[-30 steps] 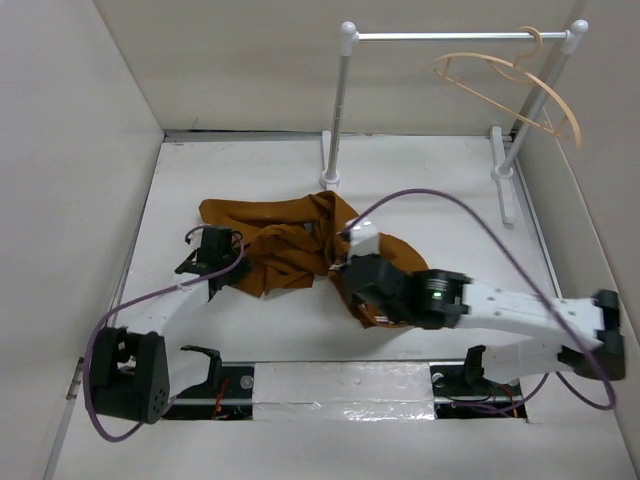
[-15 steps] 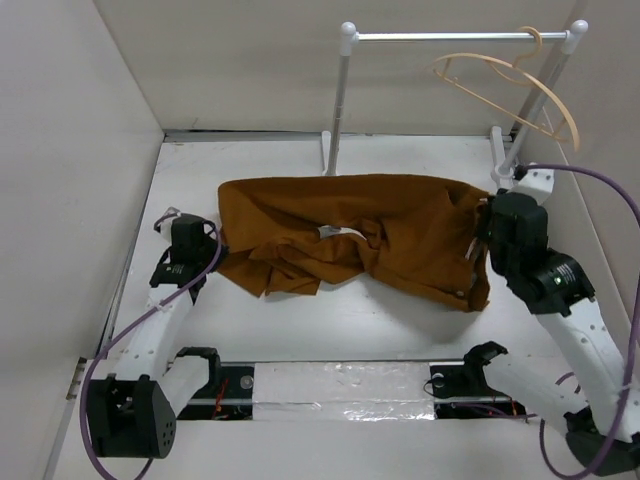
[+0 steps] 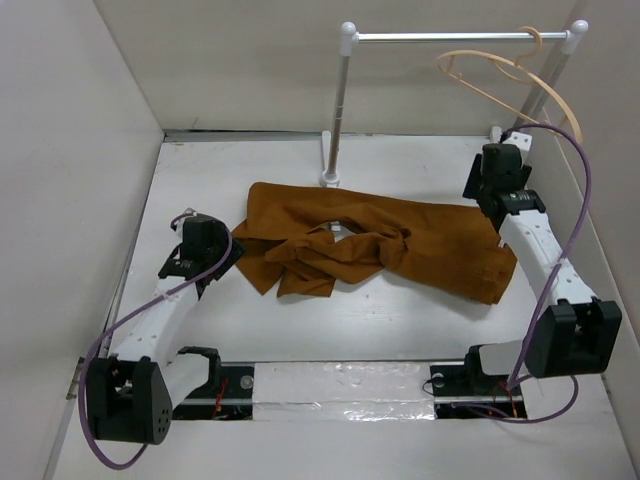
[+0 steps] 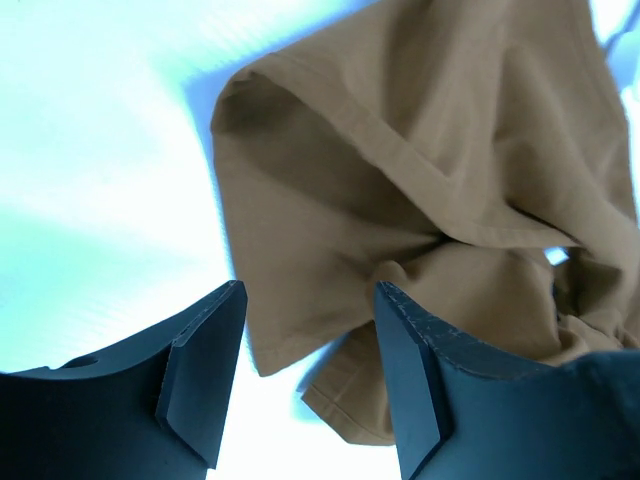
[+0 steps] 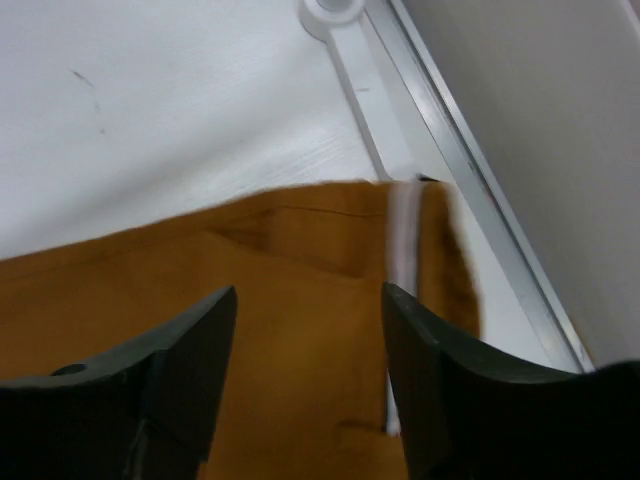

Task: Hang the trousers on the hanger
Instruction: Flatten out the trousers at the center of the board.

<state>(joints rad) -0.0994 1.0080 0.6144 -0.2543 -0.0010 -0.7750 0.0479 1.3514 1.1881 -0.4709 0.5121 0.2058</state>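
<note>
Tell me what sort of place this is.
Probably a robot test cell: white walls box in the table, left arm and right arm bolted on, a small rail holding a hanger.

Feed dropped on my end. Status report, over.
Both open, empty: left gripper by the trousers left edge, right gripper over their waistband end. Trousers loose on the table. The hanger on the rail, nothing blocking.
</note>
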